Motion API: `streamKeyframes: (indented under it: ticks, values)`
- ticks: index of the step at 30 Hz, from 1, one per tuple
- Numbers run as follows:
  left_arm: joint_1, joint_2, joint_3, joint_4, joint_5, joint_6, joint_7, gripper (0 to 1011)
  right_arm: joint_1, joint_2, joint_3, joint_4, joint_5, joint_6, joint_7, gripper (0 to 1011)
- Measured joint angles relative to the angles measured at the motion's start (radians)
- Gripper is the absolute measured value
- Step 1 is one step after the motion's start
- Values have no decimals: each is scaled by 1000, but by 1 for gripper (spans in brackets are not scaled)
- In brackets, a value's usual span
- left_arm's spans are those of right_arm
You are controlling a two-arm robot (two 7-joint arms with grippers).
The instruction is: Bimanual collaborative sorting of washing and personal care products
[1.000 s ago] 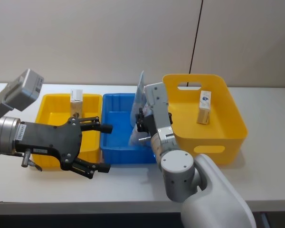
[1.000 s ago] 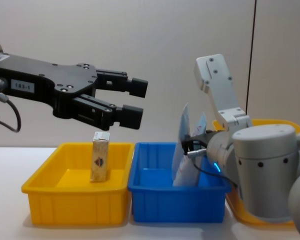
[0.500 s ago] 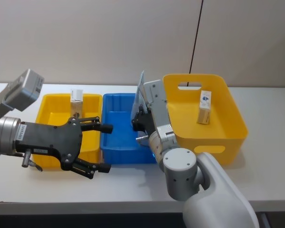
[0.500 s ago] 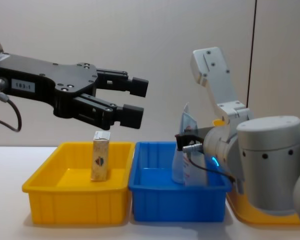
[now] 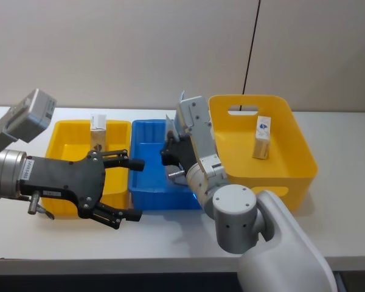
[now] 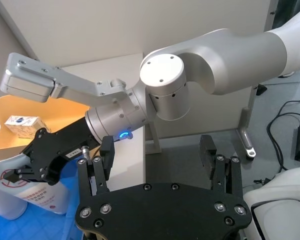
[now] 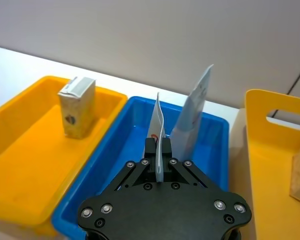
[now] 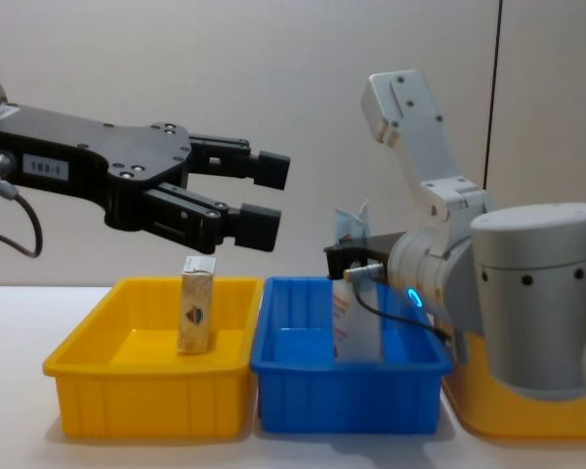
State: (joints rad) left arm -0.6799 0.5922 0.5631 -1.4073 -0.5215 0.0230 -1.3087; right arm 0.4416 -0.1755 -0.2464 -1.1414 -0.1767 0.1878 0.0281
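Pouch point(image 7: 159, 131) pinched upright by my right gripper point(image 7: 160, 172) over the blue tray point(image 7: 110, 165), beside 1 already standing; left gripper point(image 8: 259, 195) hovers spread, empty.

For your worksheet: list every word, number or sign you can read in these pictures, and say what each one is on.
"183-1": white label on the left arm, behind the open left gripper.
Red no-entry style sign, with red print below too blurred to read: pouch held by the right gripper.
Blue emblem, no legible words: carton in the basket.
Dark emblem, unreadable: carton in the yellow tray.
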Motion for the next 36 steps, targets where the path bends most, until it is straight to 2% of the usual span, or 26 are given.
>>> streamKeyframes:
  ticks: [7,23,32,36]
  values:
    - [0,0,0,0,0,0,0,1001,-13,31,-7,-55,26,15,84,27]
    - [0,0,0,0,0,0,0,1001,-7,161,0,-242,126,54,336,22]
    - [0,0,0,0,0,0,0,1001,3,207,21,-320,172,63,406,10]
    - [0,0,0,0,0,0,0,1001,8,219,32,-343,183,63,418,10]
